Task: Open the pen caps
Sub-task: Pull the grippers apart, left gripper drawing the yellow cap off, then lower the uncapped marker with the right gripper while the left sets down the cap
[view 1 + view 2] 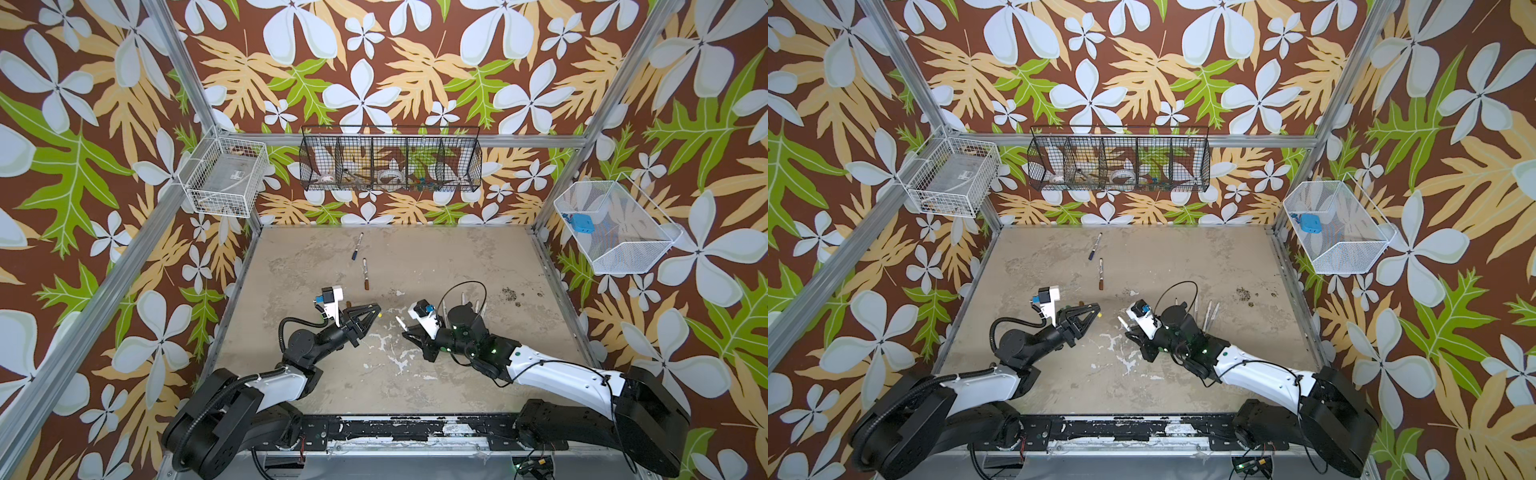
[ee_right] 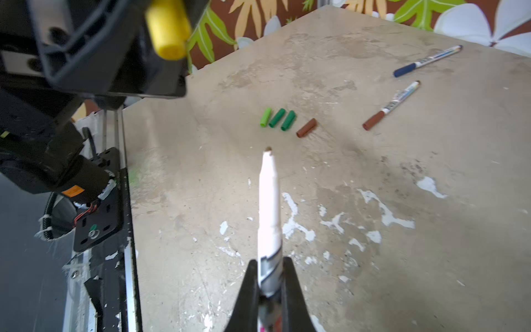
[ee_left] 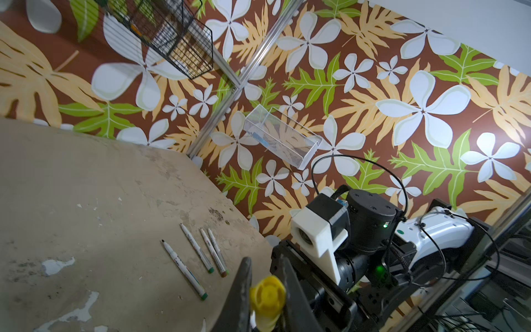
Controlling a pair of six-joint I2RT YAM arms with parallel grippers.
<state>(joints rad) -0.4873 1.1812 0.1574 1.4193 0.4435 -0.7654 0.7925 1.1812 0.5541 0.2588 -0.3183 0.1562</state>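
Yellow cap point(image 3: 268, 293) sits clamped in left gripper point(image 3: 264, 258), bare marker point(image 2: 269, 201) in right gripper point(image 2: 270, 261): lower cap beside the loose caps point(image 2: 277, 118), then release.

Seven o'clock in a top view, the black-and-white plastic left arm point(image 1: 286, 380) carries a corrugated black hose point(image 1: 281, 336); at five, the matching right arm point(image 1: 557, 372) shows small green lights point(image 1: 493, 351).

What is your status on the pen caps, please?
Left gripper shut on yellow cap, off its marker. Right gripper shut on uncapped marker barrel. Blue cap and one brown cap still on markers. Nothing blocking.
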